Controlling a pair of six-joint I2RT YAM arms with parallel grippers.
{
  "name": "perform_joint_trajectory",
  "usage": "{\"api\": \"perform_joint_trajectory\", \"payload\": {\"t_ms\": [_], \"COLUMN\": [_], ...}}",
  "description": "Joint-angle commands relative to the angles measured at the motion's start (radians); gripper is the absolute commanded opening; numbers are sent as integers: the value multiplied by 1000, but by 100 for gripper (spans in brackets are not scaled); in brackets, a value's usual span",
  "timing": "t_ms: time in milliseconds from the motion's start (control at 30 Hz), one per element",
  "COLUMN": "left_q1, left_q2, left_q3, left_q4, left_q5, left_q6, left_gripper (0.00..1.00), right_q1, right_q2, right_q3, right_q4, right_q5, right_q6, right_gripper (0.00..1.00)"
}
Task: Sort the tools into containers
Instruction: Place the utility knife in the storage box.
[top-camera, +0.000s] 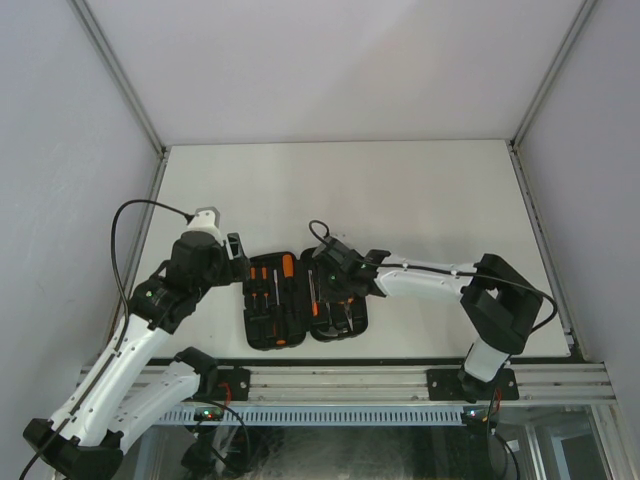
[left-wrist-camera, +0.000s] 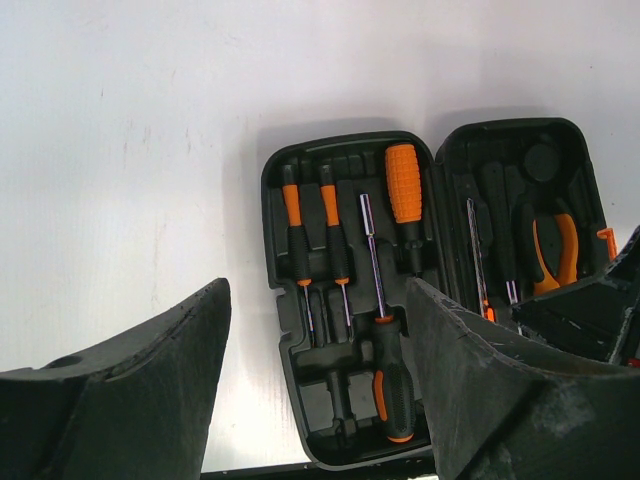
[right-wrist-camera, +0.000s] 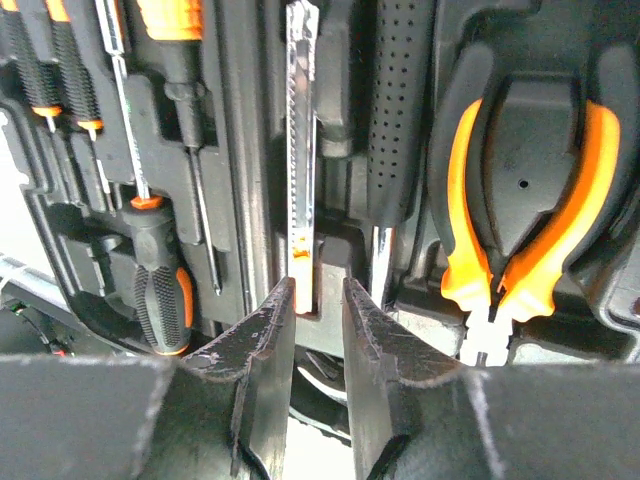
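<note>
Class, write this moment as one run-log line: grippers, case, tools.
left gripper open, empty | right gripper slightly open over slim steel blade | black plastic tool case open | orange-handled pliers slotted

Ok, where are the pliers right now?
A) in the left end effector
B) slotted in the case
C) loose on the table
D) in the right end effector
B: the pliers lie in a moulded slot of the open case, with nothing gripping them.

White table (top-camera: 400, 190), pale walls (top-camera: 60, 150), aluminium rail (top-camera: 380, 381)
</note>
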Motion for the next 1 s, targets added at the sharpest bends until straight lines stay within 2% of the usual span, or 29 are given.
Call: {"api": "perform_joint_trajectory", "payload": {"t_ms": [0, 233, 433, 967], "left_q1": [5, 4, 5, 5], "left_q2": [-9, -7, -9, 1], "left_q3": [2, 2, 1, 2], "left_q4": [28, 28, 28, 31], "left_q5": [6, 9, 9, 14], "left_q6": [14, 15, 16, 18], "left_gripper": [74, 75, 74, 74], "right_q1": [3, 36, -1, -8], "right_q2": [-81, -142, -136, 49], "right_q3": [48, 48, 51, 176], "right_q4": [32, 115, 80, -42], "right_q5": [64, 203, 175, 131], "right_q6": [-79, -241, -204, -199], "right_gripper": [24, 25, 26, 22]}}
